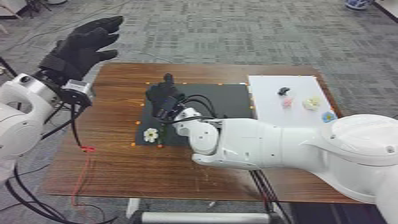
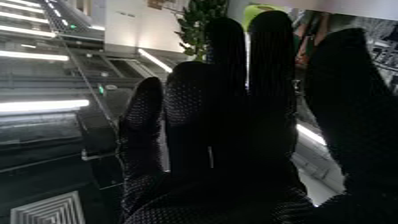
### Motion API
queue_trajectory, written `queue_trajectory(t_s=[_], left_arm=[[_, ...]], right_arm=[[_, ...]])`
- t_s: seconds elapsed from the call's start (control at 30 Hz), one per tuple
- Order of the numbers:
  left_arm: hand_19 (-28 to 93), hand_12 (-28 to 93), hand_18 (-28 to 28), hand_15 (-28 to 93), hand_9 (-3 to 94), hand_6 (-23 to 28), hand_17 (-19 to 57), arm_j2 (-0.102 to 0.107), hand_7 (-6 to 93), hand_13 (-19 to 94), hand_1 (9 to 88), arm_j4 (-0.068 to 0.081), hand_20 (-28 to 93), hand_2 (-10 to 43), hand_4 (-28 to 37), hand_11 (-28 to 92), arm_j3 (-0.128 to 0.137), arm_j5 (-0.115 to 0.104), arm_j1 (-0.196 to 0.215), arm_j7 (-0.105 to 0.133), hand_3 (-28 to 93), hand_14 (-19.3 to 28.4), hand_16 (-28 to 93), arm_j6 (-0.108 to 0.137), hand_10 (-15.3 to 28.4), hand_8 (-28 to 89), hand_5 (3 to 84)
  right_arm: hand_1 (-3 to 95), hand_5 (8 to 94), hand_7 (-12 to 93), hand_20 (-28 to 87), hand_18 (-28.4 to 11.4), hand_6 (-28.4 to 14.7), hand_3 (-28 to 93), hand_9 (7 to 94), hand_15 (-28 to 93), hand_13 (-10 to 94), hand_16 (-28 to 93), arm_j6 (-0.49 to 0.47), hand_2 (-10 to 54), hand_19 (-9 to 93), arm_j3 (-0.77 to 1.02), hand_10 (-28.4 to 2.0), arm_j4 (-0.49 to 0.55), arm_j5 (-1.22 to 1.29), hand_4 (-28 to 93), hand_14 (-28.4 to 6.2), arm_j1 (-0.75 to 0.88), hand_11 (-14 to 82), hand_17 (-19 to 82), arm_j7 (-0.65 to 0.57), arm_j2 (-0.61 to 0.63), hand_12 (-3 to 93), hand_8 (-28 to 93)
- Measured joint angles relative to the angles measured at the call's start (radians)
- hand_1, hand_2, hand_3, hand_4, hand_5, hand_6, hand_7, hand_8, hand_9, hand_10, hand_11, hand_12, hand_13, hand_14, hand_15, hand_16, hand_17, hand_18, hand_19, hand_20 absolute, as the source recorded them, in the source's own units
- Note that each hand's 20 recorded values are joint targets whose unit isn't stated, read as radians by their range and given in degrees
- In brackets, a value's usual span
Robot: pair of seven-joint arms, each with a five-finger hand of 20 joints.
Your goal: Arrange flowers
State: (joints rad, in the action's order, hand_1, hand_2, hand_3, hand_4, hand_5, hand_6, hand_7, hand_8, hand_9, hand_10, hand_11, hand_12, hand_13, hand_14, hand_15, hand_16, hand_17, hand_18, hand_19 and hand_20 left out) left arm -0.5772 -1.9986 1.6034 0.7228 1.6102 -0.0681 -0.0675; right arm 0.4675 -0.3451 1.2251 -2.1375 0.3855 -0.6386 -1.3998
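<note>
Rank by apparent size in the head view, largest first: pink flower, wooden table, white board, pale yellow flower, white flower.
Wooden table
White board
Pale yellow flower and white flower: too alike to rank
Pink flower

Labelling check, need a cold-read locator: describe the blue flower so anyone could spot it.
On the brown wooden table, find the white board at the robot's right. The blue flower is by that board's right edge, nearer the robot than the pale yellow flower and the pink one. It's the only blue bloom there.
</note>
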Motion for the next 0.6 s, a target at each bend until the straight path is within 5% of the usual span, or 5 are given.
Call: queue_trajectory(t_s=[0.2,0.27,0.37,0.43,0.6], left_arm=[[34,19,18.1,24,10.3,1.7,-18.3,0.000,17.2,0,22.9,-0.002,8,-5.6,-28.3,9,0.012,0.000,0.011,0.000,68,9.0,-1,0.000,7.2,-9,18.8],[34,19,18.1,24,10.3,1.6,-18.3,0.000,17.3,0,23.0,-0.002,8,-5.5,-28.3,9,0.017,0.000,0.017,0.000,68,9.0,-1,0.000,7.2,-9,18.8],[34,19,18.1,24,10.3,1.7,-18.3,0.000,17.3,0,23.0,-0.005,8,-5.5,-28.3,8,0.029,0.000,0.030,0.001,68,9.0,-1,0.001,7.2,-9,18.8],[34,19,18.1,24,10.3,1.7,-18.3,0.000,17.3,0,23.0,-0.009,8,-5.3,-28.3,9,0.041,0.000,0.042,0.001,68,9.0,-1,0.001,7.2,-9,18.8],[34,19,18.1,24,10.3,1.6,-18.3,-0.004,17.3,0,23.0,-0.020,8,-5.2,-28.3,8,0.071,0.000,0.074,0.003,68,9.0,-1,0.003,7.1,-9,18.9]], right_arm=[[36.1,63.9,39,55,-18.7,7.8,88,63.7,76,53,36,0.001,-9.5,73,-0.001,-7.0,0.005,0.002,-28,-7.8,-0.005,31.8,17,0.001,0.006,30.4,-11],[42.4,63.7,38,55,-18.6,7.6,91,67.4,71,53,45,0.001,-9.5,73,-0.001,-6.0,0.009,0.003,-26,-7.0,-0.006,20.9,17,0.000,0.008,42.7,-10],[47.3,63.6,33,54,-18.5,7.9,93,67.2,70,50,49,-0.010,-9.5,73,0.005,-6.6,0.022,-0.002,-20,-7.9,-0.007,18.9,16,-0.012,0.013,51.1,-19],[48.6,63.6,33,54,-18.4,7.9,93,64.8,71,48,50,-0.064,-8.1,73,0.031,-7.1,0.043,-0.012,-18,-8.8,-0.004,21.7,16,-0.026,0.022,55.2,-20],[48.4,70.3,30,33,-18.8,8.7,93,54.8,74,40,54,-0.316,4.6,91,0.113,-9.3,0.075,-0.025,-10,-11.2,0.004,33.9,7,-0.042,0.037,70.4,-19]])
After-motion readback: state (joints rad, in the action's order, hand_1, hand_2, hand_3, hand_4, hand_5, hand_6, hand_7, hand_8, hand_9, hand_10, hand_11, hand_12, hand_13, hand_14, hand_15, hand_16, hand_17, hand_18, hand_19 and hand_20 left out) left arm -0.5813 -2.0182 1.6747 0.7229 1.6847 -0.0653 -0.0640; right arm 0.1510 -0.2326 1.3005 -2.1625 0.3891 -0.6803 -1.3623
